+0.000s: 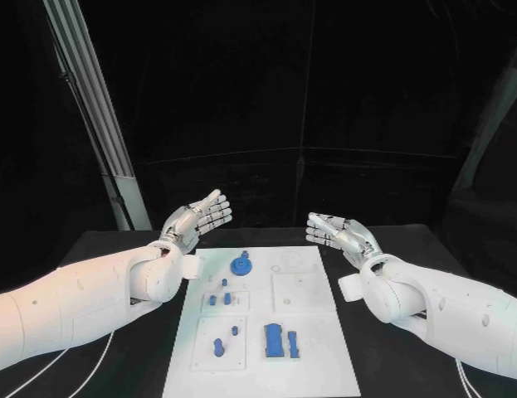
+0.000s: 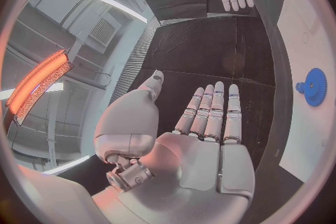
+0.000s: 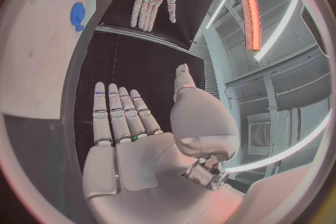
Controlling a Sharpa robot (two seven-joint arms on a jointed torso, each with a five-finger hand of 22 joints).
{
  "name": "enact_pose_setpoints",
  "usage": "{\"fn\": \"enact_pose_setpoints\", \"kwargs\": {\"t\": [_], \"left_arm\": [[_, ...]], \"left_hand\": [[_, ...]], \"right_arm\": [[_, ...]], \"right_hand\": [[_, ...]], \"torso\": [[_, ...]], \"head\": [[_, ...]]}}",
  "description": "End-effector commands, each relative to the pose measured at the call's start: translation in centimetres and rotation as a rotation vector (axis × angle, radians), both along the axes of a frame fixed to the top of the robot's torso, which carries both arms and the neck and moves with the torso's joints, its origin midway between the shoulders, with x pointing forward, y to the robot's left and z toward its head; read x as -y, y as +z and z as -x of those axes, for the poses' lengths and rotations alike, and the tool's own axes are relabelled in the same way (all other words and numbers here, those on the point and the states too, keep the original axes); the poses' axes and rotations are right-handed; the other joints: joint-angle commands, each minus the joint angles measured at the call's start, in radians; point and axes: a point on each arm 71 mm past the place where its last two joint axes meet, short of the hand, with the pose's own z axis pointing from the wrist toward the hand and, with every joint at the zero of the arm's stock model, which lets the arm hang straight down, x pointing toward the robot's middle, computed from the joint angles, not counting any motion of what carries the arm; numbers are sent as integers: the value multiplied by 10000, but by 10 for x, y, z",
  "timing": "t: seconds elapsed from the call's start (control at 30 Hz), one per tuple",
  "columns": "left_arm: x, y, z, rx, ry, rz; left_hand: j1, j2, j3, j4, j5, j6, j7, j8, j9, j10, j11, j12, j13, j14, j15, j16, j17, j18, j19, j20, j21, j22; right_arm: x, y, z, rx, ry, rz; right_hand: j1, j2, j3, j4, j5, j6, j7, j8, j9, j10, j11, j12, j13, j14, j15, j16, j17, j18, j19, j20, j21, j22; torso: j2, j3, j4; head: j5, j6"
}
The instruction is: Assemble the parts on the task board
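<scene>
Hands were both just hanging above the far end of the black table, palms facing each other. Left hand had its fingers stretched out flat and held nothing; right hand was the same, fingers straight, touching nothing. Task board lay between the arms, with the blue gear near its far edge and smaller blue parts closer in.

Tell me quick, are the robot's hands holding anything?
Left hand: open, fingers apart, holding nothing.
Right hand: open, fingers apart, holding nothing.
</scene>
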Motion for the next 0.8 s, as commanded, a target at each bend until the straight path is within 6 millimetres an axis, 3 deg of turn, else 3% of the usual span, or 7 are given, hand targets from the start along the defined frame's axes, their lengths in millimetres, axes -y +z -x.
{"fn": "enact_pose_setpoints", "kwargs": {"t": [0.03,0.2,0.23,0.33,0.37,0.4,0.8], "left_arm": [[4,2,8,97,650,-888],[14,9,22,162,1149,-1347],[16,11,26,187,1266,-1445],[22,18,36,291,1655,-1747],[23,20,39,321,1753,-1816],[24,22,41,350,1842,-1878],[29,32,54,520,2318,-2177]], "left_hand": [[-2671,52,-540,-32,-407,-1910,-418,-844,-102,-1993,-1021,-485,-97,-1981,-585,-657,-288,-464,-1643,-515,-449,-558],[-3570,52,-722,-32,-407,-2553,-560,-844,-102,-2665,-1021,-648,-97,-2649,-585,-888,-288,-572,-2198,-687,-609,-746],[-3747,52,-760,-32,-407,-2681,-1278,-844,-102,-2797,-1021,-684,-97,-2780,-585,-930,-288,-572,-2306,-720,-641,-783],[-4328,52,-858,-32,-407,-3097,-1278,-844,-102,-3231,-1021,-1483,-97,-3210,-585,-1073,-288,-574,-2663,-832,-1399,-906],[-4478,52,-897,-32,-407,-3185,-1278,-844,-102,-3343,-1021,-1483,-97,-3322,-585,-1111,-288,-1327,-2753,-863,-1399,-935],[-4586,52,-916,-32,-407,-3271,-1278,-844,-102,-3420,-1021,-1483,-97,-3400,-585,-1135,-288,-1327,-2820,-1565,-1399,-959],[-5968,52,-1656,-32,-407,-4266,-1278,-844,-102,-4453,-1021,-1483,-97,-4424,-585,-2022,-288,-1327,-3661,-1565,-1399,-1705]], "right_arm": [[0,15,3,247,-1292,-343],[-6,31,14,320,-1953,-495],[-7,34,16,321,-2069,-511],[-9,40,22,308,-2384,-537],[-10,42,23,302,-2448,-539],[-10,43,24,296,-2501,-540],[-11,45,27,283,-2611,-539]], "right_hand": [[-3026,-153,496,-99,-360,-1856,-413,-142,-117,-2081,-376,-114,-100,-2239,-829,-135,-102,-394,-1900,-525,-499,-990],[-4087,-153,675,-99,-360,-2510,-555,-142,-117,-2804,-1148,-114,-100,-3028,-829,-135,-102,-504,-2573,-704,-681,-990],[-4261,-153,690,-99,-360,-2615,-1263,-142,-117,-2928,-1148,-114,-100,-3155,-829,-135,-102,-504,-2680,-734,-710,-990],[-4879,-153,788,-99,-360,-2988,-1263,-142,-117,-3352,-1148,-114,-100,-3614,-829,-135,-102,-612,-3065,-844,-811,-990],[-5085,-153,822,-99,-360,-3108,-1263,-142,-117,-3499,-1148,-114,-100,-3764,-829,-135,-102,-613,-3196,-877,-1541,-990],[-5185,-153,1533,-99,-360,-3174,-1263,-142,-117,-3562,-1148,-114,-100,-3843,-829,-135,-102,-613,-3263,-1594,-1541,-990],[-6737,-153,1533,-99,-360,-4132,-1263,-142,-117,-4623,-1148,-114,-100,-4988,-829,-135,-102,-1313,-4229,-1594,-1541,-990]], "torso": [[95,83,243],[96,83,245],[96,83,245],[96,83,245],[96,83,245],[96,83,245],[96,83,245]], "head": [[-37,-28],[-37,-29],[-37,-29],[-37,-29],[-37,-29],[-37,-29],[-37,-29]]}}
